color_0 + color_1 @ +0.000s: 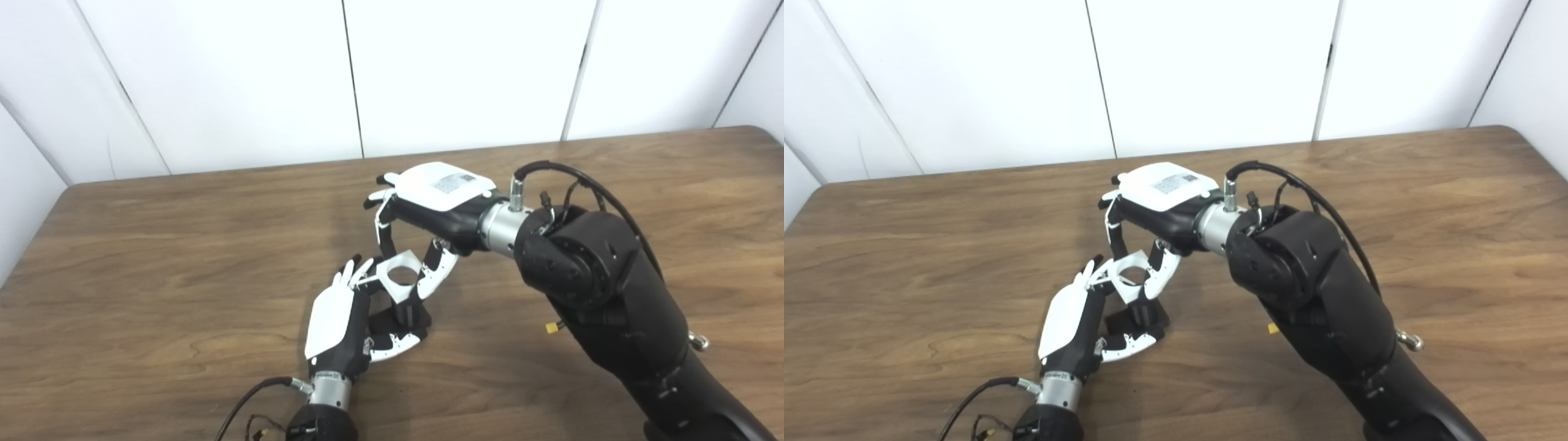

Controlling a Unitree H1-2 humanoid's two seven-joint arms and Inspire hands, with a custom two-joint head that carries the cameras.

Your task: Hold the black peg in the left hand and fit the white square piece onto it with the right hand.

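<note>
The white square piece [398,277] sits pinched between the fingers and thumb of our right hand [438,202]. It is flat, with a big round hole in it. Right under it stands the black peg [405,315], which our left hand [343,321] holds with its fingers curled around. Our right hand hangs over the smooth brown wooden table [153,257], and our left hand rests on it.

- A brown wood-grain counter [153,257] with rounded far corners fills the lower view.
- White wall panels [233,79] stand behind its far edge, split by thin dark seams, with side panels angling in at both ends.
</note>
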